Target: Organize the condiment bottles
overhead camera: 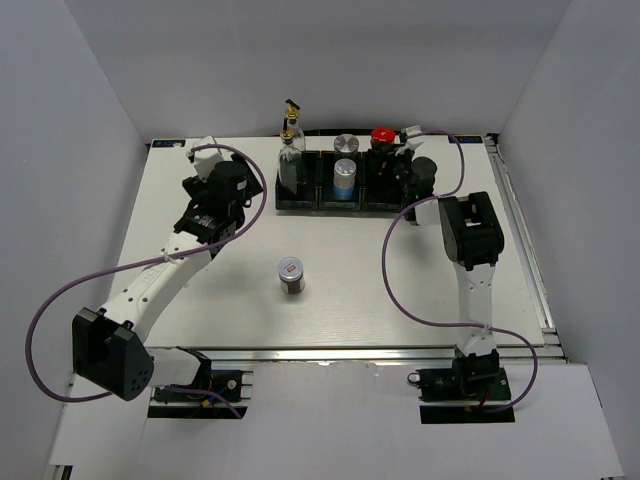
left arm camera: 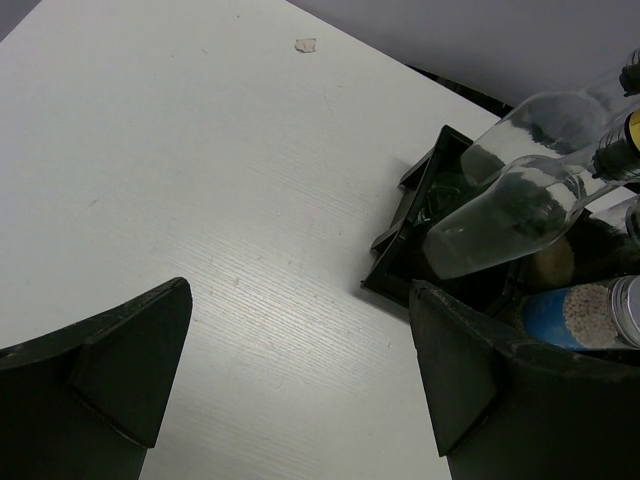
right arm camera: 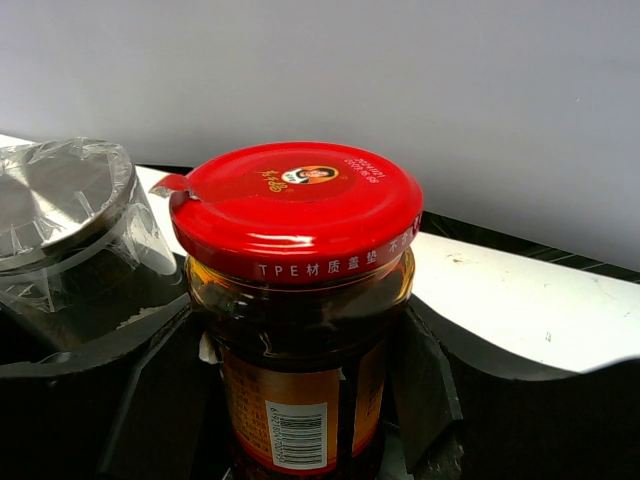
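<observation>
The white table (overhead camera: 200, 300) carries a black tray (overhead camera: 320, 207) at the middle of its far edge. The left gripper (left arm camera: 300, 300) hangs wide open and empty beside the tray's left end. The right gripper (right arm camera: 302, 355) is clamped on the red-capped jar (right arm camera: 300, 300) at the tray's right end. Two cruets (left arm camera: 520, 190), a blue shaker (overhead camera: 345, 178) and a silver-lidded cylinder (overhead camera: 345, 145) stand in the tray. A small brown jar (overhead camera: 292, 275) stands alone, nearer the near edge.

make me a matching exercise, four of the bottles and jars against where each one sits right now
1 glass bottles
2 blue shaker
3 red-lidded jar
4 small brown jar

a alone on the open table
b between the right hand's fingers
c tray's left compartment
d tray's middle compartment

Pairs: 1-c, 2-d, 3-b, 4-a
</observation>
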`<action>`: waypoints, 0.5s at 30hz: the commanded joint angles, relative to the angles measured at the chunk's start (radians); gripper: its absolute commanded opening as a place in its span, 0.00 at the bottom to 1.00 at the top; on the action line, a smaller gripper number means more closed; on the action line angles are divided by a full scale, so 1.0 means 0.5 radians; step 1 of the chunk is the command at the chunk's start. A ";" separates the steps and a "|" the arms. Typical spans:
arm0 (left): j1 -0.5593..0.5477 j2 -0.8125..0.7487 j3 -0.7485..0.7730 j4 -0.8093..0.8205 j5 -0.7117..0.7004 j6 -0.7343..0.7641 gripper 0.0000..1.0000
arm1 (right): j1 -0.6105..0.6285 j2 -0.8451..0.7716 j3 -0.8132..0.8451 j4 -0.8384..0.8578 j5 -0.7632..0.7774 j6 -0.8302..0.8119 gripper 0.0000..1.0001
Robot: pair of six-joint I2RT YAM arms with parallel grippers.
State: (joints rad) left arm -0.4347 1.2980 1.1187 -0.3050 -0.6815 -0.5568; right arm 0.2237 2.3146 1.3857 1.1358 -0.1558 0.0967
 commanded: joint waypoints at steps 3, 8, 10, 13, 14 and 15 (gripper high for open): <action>0.013 -0.028 -0.028 0.045 -0.018 0.018 0.98 | 0.013 -0.021 0.131 0.474 0.091 -0.025 0.43; 0.013 -0.031 -0.041 0.036 -0.002 0.015 0.98 | 0.010 -0.015 0.103 0.496 0.125 -0.028 0.54; 0.013 -0.034 -0.047 0.021 -0.011 0.009 0.98 | 0.010 -0.006 0.100 0.493 0.143 -0.031 0.56; 0.013 -0.028 -0.038 0.003 -0.018 0.003 0.98 | 0.013 0.000 0.085 0.493 0.137 -0.034 0.61; 0.013 -0.028 -0.041 0.003 -0.018 0.006 0.98 | 0.013 0.000 0.079 0.493 0.137 -0.034 0.65; 0.013 -0.028 -0.038 0.003 -0.018 0.006 0.98 | 0.010 0.000 0.076 0.493 0.140 -0.034 0.67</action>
State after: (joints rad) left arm -0.4339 1.2980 1.0996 -0.3031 -0.6811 -0.5571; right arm 0.2295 2.3341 1.3857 1.1488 -0.1123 0.0940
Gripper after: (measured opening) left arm 0.983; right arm 0.669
